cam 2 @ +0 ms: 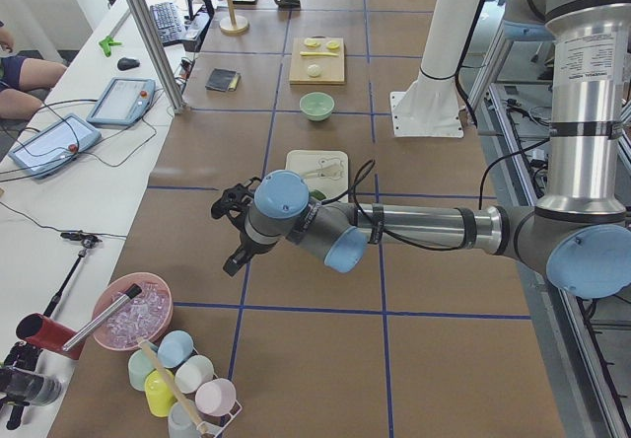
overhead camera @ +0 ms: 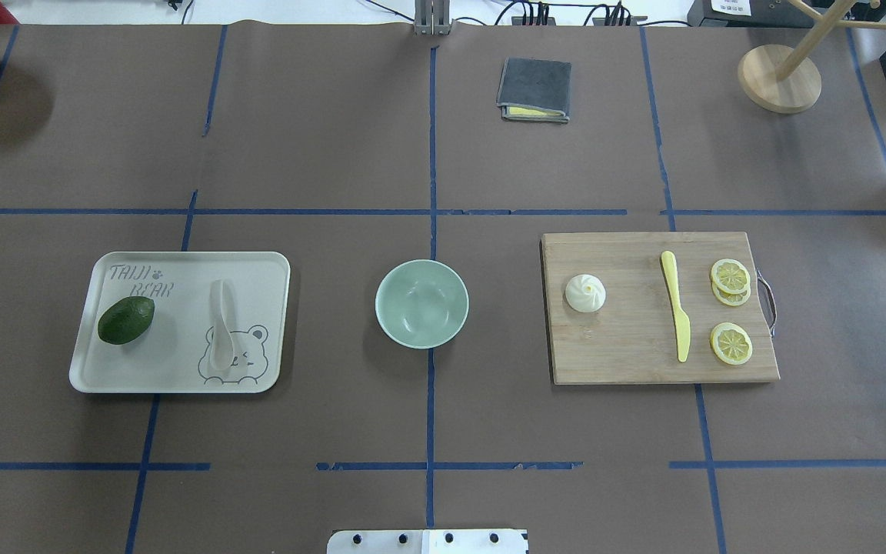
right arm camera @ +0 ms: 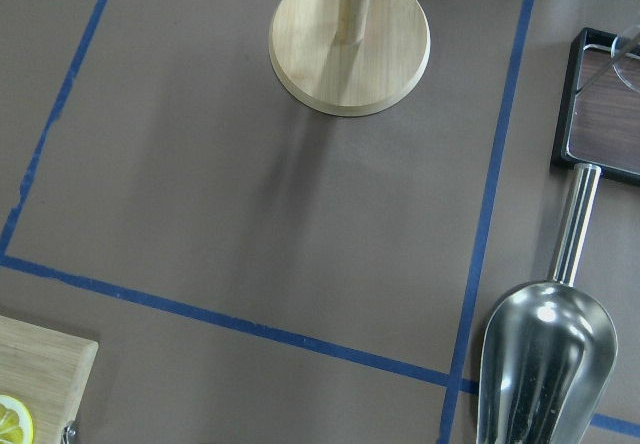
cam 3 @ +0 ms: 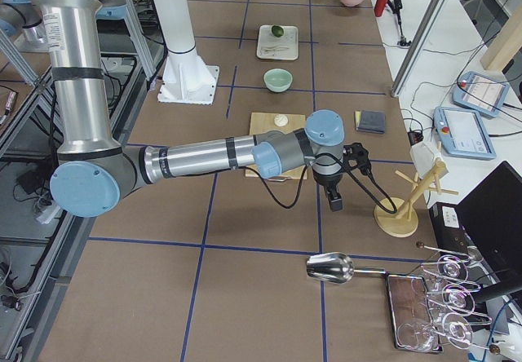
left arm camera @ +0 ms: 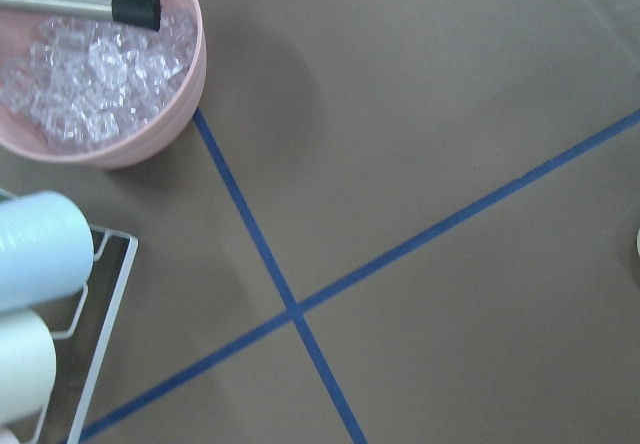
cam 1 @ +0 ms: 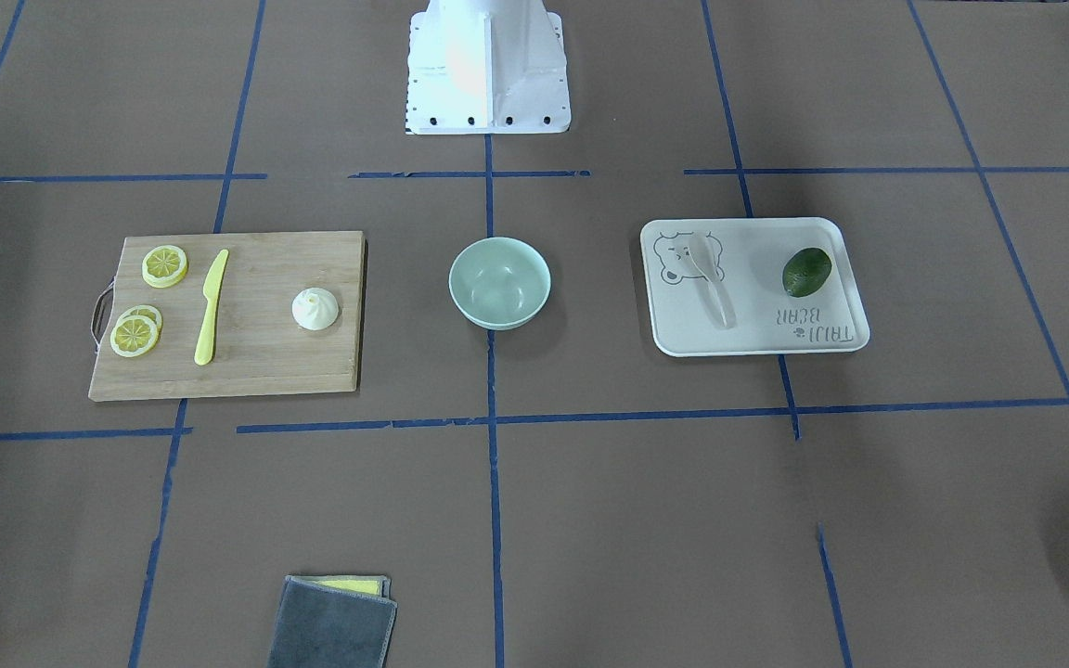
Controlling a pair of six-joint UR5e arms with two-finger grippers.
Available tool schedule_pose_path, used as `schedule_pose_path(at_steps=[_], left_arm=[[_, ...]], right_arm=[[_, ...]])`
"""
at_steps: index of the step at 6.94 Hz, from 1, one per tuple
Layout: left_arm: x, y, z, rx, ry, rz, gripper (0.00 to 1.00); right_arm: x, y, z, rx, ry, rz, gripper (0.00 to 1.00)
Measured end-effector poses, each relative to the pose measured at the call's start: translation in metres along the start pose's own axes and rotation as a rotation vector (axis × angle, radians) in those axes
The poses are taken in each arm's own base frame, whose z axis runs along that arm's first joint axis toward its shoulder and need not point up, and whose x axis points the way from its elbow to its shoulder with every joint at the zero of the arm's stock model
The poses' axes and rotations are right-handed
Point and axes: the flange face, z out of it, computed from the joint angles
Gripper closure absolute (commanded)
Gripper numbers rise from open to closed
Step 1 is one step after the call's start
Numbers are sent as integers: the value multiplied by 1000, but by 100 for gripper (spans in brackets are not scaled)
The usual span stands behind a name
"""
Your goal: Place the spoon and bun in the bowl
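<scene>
across the brown paper-covered worktop (overhead camera: 320, 115), marked off with blue tape lines, both arms reach away from the middle. the left arm (cam 2: 424, 226) stretches out low toward the worktop's left end. its left gripper (cam 2: 235, 258) hangs above bare paper near the far left corner, close to a pink bowl of clear ice pieces (left arm camera: 90, 64). the right arm (cam 3: 204, 154) stretches toward the right end, and the right gripper (cam 3: 335, 202) hangs near the far right corner, beside a wooden stand (right arm camera: 350, 39) and a metal scoop (right arm camera: 545, 364). neither wrist camera shows any fingers and only the side cameras catch the grippers, but both are parted wide; nothing can be seen in them.

a wooden cutting board (overhead camera: 627, 346) lies flat between the middle and the right end. a white tray (overhead camera: 181, 362) with a bear drawing lies flat between the middle and the left end. the bowl (overhead camera: 421, 308), pale mint green, stands upright at the worktop's centre, well apart from both, with nothing in it. a folded grey cloth (overhead camera: 534, 89) lies near the far edge.

on the tray, a dark green avocado (overhead camera: 126, 320) sits toward the left end, and the spoon (overhead camera: 221, 323) lies beside it on the side nearer the bowl, partly over the bear. on the board, a yellow knife (overhead camera: 676, 312) lies between the bun (overhead camera: 585, 293), on the bowl side, and three lemon slices (overhead camera: 731, 275) by the board's handle, two of them overlapping.
</scene>
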Motion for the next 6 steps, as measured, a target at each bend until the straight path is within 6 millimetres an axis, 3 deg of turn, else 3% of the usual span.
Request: schedule_pose_path(at_steps=[2, 3, 5, 6], left_arm=[[11, -55, -6, 127, 0, 5, 0], [37, -83, 1, 155, 29, -43, 0], [131, -132, 34, 172, 94, -104, 0], [180, -142, 59, 154, 131, -178, 0]], right_arm=[[0, -3, 9, 21, -6, -29, 0], [5, -2, 15, 29, -8, -37, 0], [9, -1, 21, 34, -17, -38, 0], [10, 1, 22, 32, -18, -35, 0]])
